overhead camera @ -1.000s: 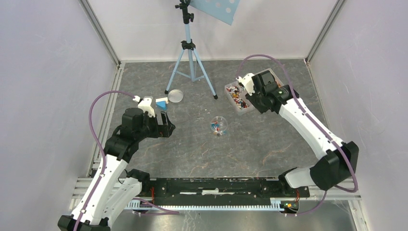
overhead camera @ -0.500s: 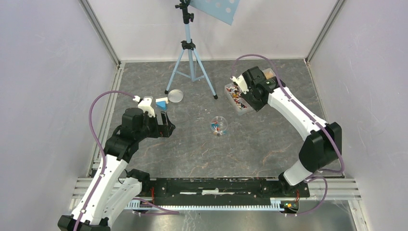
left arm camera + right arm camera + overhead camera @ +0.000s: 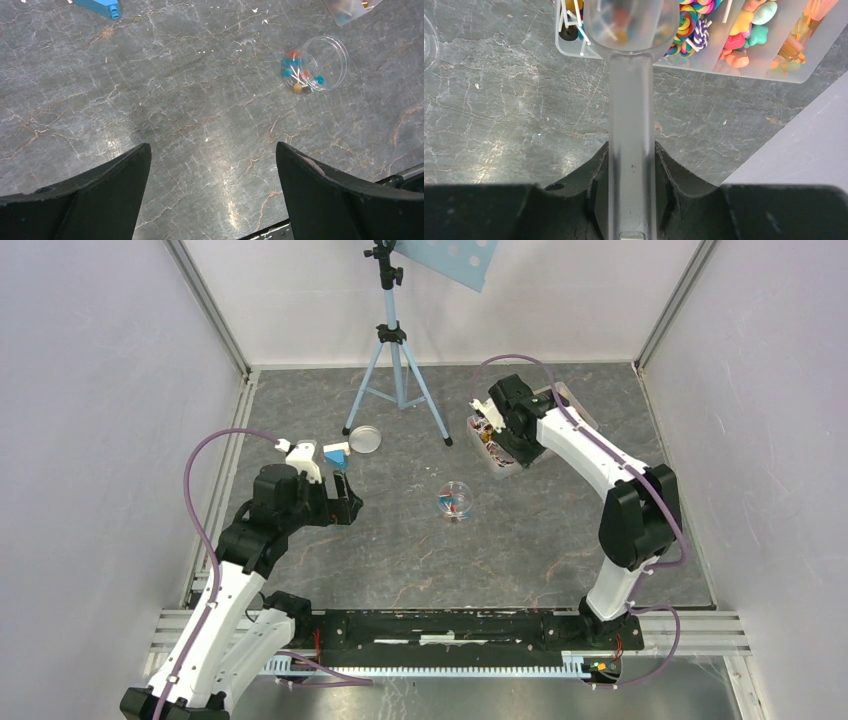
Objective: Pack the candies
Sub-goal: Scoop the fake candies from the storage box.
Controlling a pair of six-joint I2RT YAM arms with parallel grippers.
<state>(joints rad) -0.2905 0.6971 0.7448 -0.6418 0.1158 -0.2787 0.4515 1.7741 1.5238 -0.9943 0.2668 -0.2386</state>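
Clear divided tray (image 3: pixel 729 67) sits just ahead of R claw (image 3: pixel 631 155). It's packed w/ candies (image 3: pixel 744 37): swirl lollies, pink & green star shapes, orange pieces, white sticks, split btwn compartments. R claw is clamped tight on the handle of a clear scoop (image 3: pixel 631 100). Scoop bowl hangs over an end compartment of the tray. Blurred colours show through the bowl; can't tell if they lie in the scoop or under it.

Small round clear jar (image 3: pixel 327 60) stands ahead & to the right of L claw (image 3: pixel 211 147), well apart from it. It holds a few candies: teal, red, tan, w/ white sticks. L claw is spread wide, holding nothing, above bare surface (image 3: pixel 175 100).

Blue-and-white block (image 3: pixel 337 453) lies just beyond L claw, round lid (image 3: pixel 364 438) past that. Tripod (image 3: pixel 396 370) stands at the far side, btwn lid and tray.
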